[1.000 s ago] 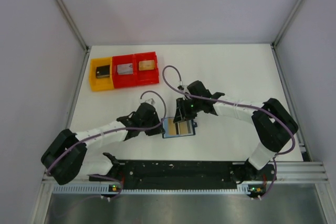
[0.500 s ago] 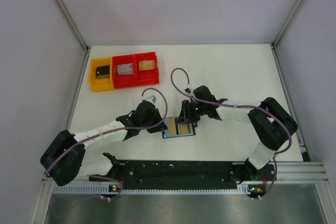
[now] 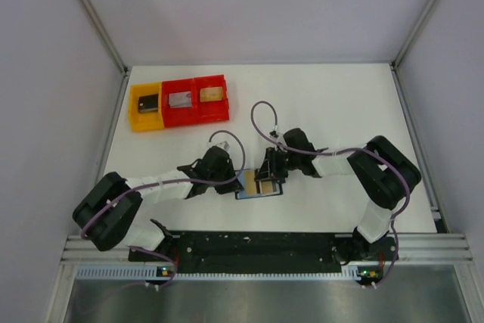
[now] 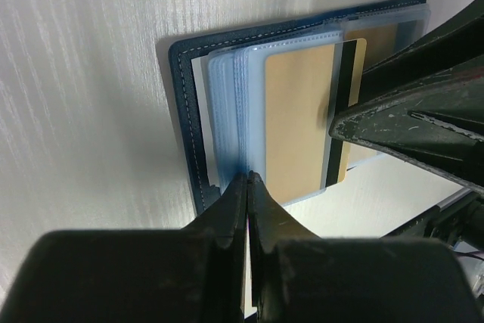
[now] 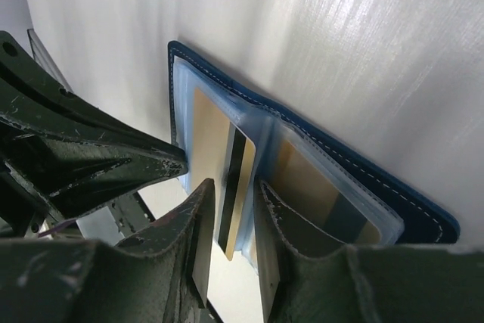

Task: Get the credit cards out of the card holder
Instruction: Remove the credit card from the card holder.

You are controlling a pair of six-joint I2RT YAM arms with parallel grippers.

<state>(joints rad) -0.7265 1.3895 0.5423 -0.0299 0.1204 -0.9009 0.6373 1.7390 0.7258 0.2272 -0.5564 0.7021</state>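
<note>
The navy card holder (image 3: 258,186) lies open on the white table between both grippers, its clear sleeves (image 4: 234,104) fanned out. A gold card with a black stripe (image 5: 235,179) sticks partly out of one sleeve, also the gold card (image 4: 299,119) in the left wrist view. A second gold card (image 5: 318,191) stays inside the neighbouring sleeve. My right gripper (image 5: 236,206) is open, its fingertips on either side of the striped card's exposed end. My left gripper (image 4: 249,176) is shut, tips pressed on the sleeves near the fold. Whether a sleeve is pinched is unclear.
A yellow bin (image 3: 133,108) and two red bins (image 3: 195,116) stand in a row at the back left, each with a card in it. White walls close the table at left, right and back. A black rail (image 3: 257,243) runs along the near edge.
Both grippers have closed in on the card holder: the left one moved right onto its left side, the right one came down and nearer onto the striped card. The holder has stayed put.
</note>
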